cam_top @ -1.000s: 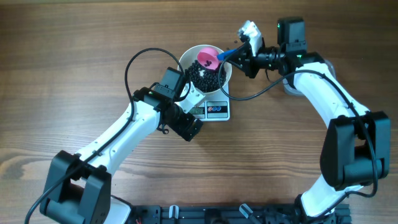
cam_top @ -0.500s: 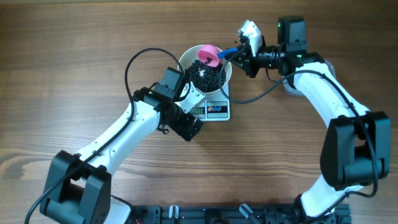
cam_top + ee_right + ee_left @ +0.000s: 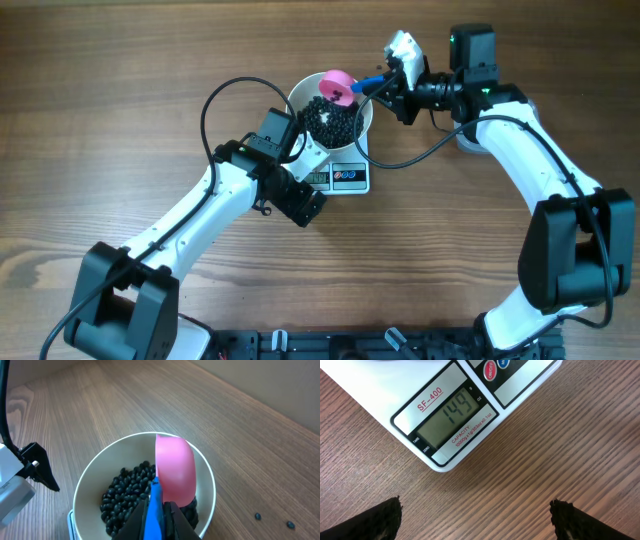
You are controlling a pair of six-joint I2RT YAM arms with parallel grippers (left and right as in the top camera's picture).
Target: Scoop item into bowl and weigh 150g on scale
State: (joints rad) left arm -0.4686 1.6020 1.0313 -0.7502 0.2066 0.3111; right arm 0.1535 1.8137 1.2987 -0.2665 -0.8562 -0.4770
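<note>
The white bowl [image 3: 305,98] [image 3: 86,482] sits on the scale [image 3: 358,178], holding a heap of the item, small black beans [image 3: 330,122] [image 3: 124,496]. In the left wrist view the scale's display [image 3: 447,415] shows 149. My right gripper [image 3: 388,88] [image 3: 155,519] is shut on the blue handle [image 3: 154,505] of a pink scoop [image 3: 340,85] [image 3: 175,467], which hangs tilted over the bowl's far right rim. My left gripper [image 3: 303,205] [image 3: 476,512] stands open just in front of the scale, over bare wood, with nothing between its fingers.
Two stray beans [image 3: 257,516] lie on the table to the right of the bowl. A black cable [image 3: 215,100] loops left of the bowl, above the left arm. Another cable runs from the right wrist past the scale's right side.
The right gripper has kept the pink scoop in about the same place over the bowl. The left arm has not moved.
</note>
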